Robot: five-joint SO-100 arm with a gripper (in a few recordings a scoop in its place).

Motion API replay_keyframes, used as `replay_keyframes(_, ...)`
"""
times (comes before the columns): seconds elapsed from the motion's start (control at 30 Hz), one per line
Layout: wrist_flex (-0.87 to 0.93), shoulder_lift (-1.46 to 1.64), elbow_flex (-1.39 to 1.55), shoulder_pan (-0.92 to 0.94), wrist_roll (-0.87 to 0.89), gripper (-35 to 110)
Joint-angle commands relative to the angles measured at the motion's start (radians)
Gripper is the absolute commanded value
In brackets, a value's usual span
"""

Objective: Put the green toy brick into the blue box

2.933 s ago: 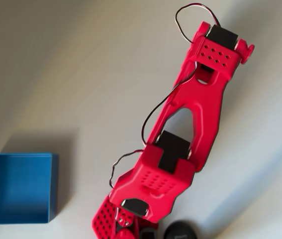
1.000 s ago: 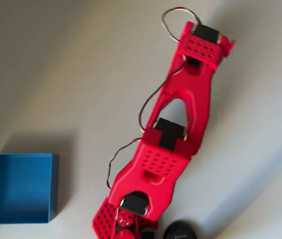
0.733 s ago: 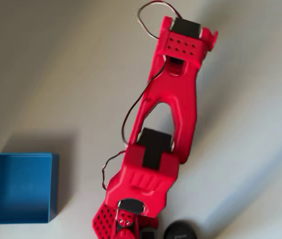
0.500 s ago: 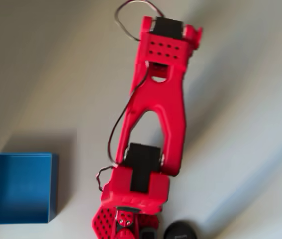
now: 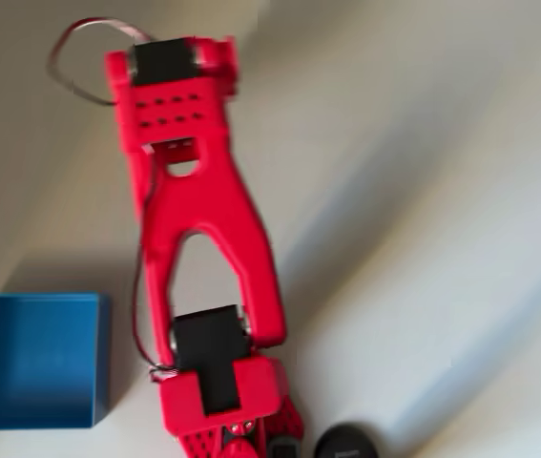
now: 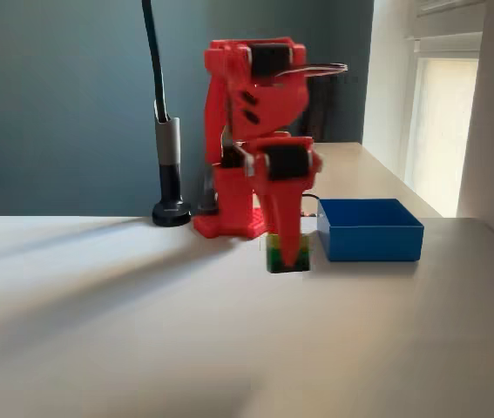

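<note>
We see the red fingers (image 6: 288, 252) closed around the small green toy brick (image 6: 278, 255), a studded plastic block with a lime-yellow top layer over darker green, held well above the pale counter (image 6: 229, 340). Just to its right in the fixed view sits the shallow, open-topped bright blue box (image 6: 369, 229) (image 5: 31, 360), apart from the brick. Above the fingers rises the red arm (image 5: 194, 239), and behind it stands a black pole on a round base (image 6: 170, 170).

The pale table (image 6: 98, 331) bears the blue box (image 6: 368, 230), a black stand base (image 6: 171, 212), seemingly.
</note>
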Motion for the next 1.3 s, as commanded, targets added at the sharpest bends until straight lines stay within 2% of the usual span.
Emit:
replay_keyframes(0.0, 0.006, 0.117, 0.006, -0.13, -0.005, 0)
replay_keyframes(0.27, 0.048, 0.117, 0.005, -0.351, -0.003, 0)
replay_keyframes(0.63, 0.256, 0.118, -0.107, -0.623, 0.08, 0)
replay_keyframes(1.27, 0.383, 0.118, -0.118, -0.914, 0.215, 0)
